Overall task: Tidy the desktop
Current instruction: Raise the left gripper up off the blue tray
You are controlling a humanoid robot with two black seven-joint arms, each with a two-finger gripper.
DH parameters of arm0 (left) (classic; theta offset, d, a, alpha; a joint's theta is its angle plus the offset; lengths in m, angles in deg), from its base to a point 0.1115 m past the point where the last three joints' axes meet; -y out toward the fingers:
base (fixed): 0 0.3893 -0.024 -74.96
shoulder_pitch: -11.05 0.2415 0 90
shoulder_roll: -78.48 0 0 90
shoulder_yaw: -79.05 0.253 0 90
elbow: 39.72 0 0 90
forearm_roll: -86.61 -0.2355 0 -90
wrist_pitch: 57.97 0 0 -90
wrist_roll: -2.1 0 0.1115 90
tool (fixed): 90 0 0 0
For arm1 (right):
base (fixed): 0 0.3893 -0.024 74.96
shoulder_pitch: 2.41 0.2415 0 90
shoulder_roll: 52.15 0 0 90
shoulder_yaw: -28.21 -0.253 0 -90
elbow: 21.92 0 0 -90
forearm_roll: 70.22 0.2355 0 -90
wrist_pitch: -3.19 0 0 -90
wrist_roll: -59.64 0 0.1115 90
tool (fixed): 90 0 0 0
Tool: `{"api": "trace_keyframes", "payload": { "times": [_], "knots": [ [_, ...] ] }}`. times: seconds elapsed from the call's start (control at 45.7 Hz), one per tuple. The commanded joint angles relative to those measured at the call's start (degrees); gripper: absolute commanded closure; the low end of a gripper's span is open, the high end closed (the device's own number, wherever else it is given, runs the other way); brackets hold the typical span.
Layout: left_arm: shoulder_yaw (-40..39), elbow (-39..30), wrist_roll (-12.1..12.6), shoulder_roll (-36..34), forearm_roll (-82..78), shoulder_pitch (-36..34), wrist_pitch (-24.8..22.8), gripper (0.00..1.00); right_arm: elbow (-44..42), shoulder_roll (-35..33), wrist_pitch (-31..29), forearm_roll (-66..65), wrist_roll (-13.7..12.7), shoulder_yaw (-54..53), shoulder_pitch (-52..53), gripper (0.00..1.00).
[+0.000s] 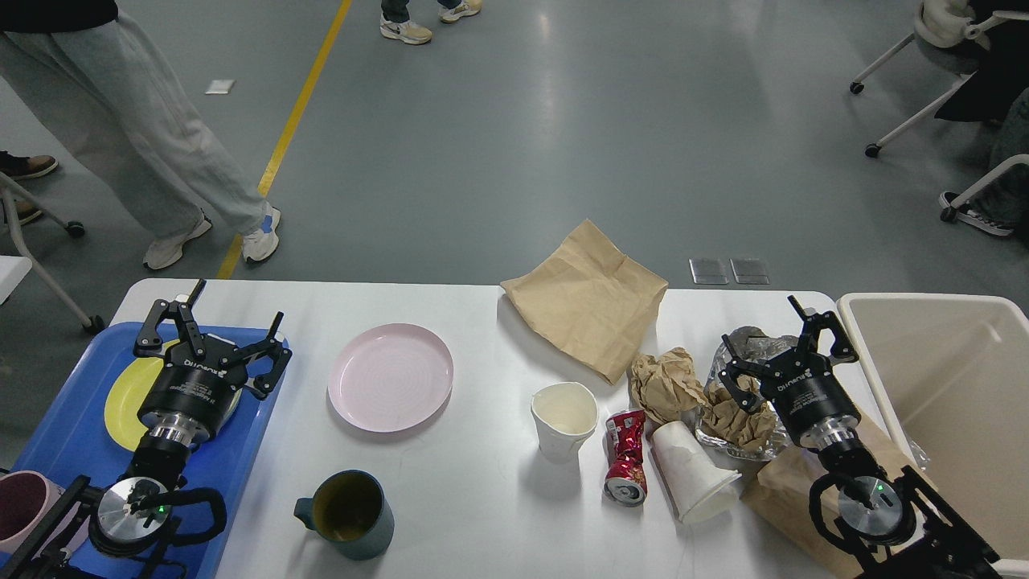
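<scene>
The white desktop (482, 490) spans the view. On it lie a pink plate (391, 377), a dark teal mug (347, 515), an upright white paper cup (564, 420), a crushed red can (626, 457), a tipped white paper cup (691, 474), a flat brown paper bag (587, 299) and crumpled brown paper (664, 384). My left gripper (235, 318) hangs open above the blue tray (72, 442) and a yellow plate (129, 398). My right gripper (768, 338) stands open over a clear wrapper holding crumpled paper (735, 418), nothing held.
A beige bin (949, 394) stands at the desk's right end. A pink mug (24, 503) sits at the tray's near left corner. Another brown bag (784, 482) lies under my right arm. People's legs and wheeled chairs stand on the grey floor beyond the desk.
</scene>
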Motion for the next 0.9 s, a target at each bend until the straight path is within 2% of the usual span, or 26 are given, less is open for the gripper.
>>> {"api": "trace_keyframes", "payload": {
  "times": [0.0, 0.066, 0.306, 0.394, 0.503, 0.613, 0.679, 0.701, 0.876],
  "knots": [
    [-0.2, -0.1, -0.5, 0.0, 0.0, 0.2, -0.4, 0.04, 0.0, 0.0, 0.0, 0.0, 0.0, 0.0, 0.0, 0.00],
    [-0.3, -0.1, -1.6, -0.4, 0.0, 0.1, -0.6, 0.04, 0.0, 0.0, 0.0, 0.0, 0.0, 0.0, 0.0, 0.00],
    [1.0, 0.0, -1.2, -3.0, 0.4, 0.0, -0.7, 0.04, 0.0, 0.0, 0.1, 0.0, 0.0, 0.0, 0.0, 0.00],
    [2.9, -0.2, -2.0, -8.2, 0.6, -0.2, -0.8, 0.04, -0.1, 0.0, 0.1, 0.0, 0.0, 0.0, 0.0, 0.00],
    [11.7, 0.1, -2.2, -16.7, 0.9, -4.3, -0.8, 0.04, 0.0, 0.0, 0.1, 0.0, 0.0, 0.0, 0.1, 0.00],
    [26.3, 0.3, -1.7, -26.4, 0.9, -12.1, -0.9, 0.04, 0.0, 0.0, 0.1, 0.0, 0.0, 0.0, 0.0, 0.00],
    [37.8, 0.3, -2.0, -32.5, 0.9, -18.8, -0.9, 0.04, 0.0, 0.0, 0.1, 0.0, 0.0, 0.0, 0.0, 0.00],
    [46.9, 0.3, -2.1, -35.6, 0.8, -24.2, -1.1, 0.04, 0.0, 0.0, 0.1, 0.0, 0.0, 0.0, 0.0, 0.00],
    [85.7, 0.3, -2.2, -40.0, 0.8, -52.5, -5.7, 0.04, 0.0, 0.0, 0.0, 0.0, 0.0, 0.0, 0.0, 0.00]
  ]
}}
